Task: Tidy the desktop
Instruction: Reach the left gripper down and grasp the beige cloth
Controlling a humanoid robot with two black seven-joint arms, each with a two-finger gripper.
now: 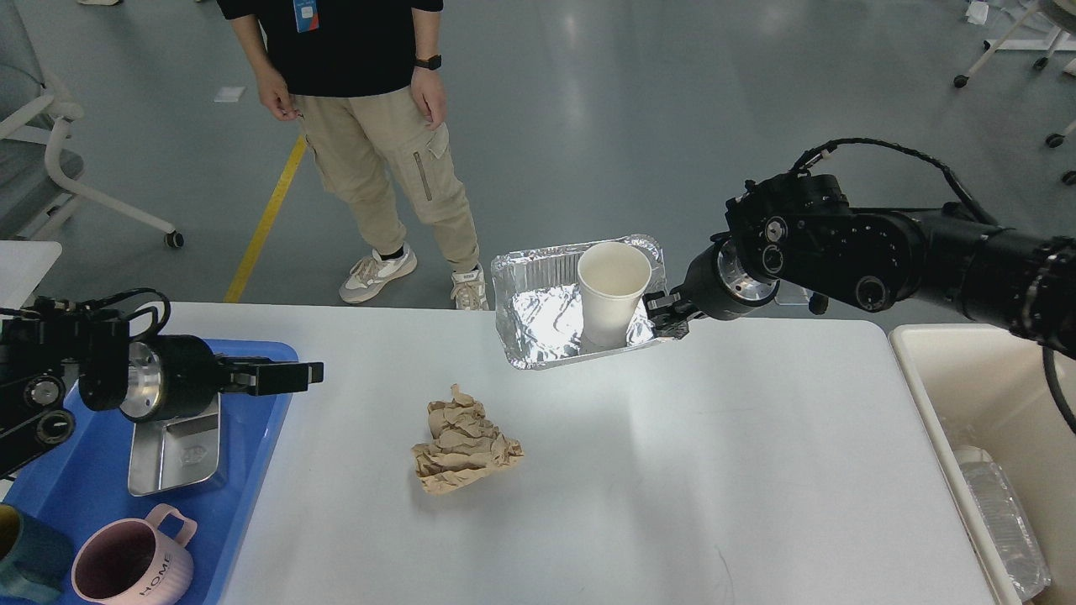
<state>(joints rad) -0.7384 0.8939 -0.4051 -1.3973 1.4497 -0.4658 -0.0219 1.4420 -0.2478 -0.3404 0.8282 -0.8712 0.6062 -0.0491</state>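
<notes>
Head view: right hand (666, 314) pinches foil tray (538, 323) rim, paper cup (614, 290) inside, above table (672, 470) far edge, likely binning both. Left hand (282, 376), apparently empty; opening unclear.

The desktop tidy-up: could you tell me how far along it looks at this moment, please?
Partly done. A steel tin and a pink mug already sit in the blue tray. In hand: the right gripper grips the rim of the foil tray, which holds a paper cup, lifted off the desktop. Left: the crumpled brown paper; the left gripper points toward it.
</notes>
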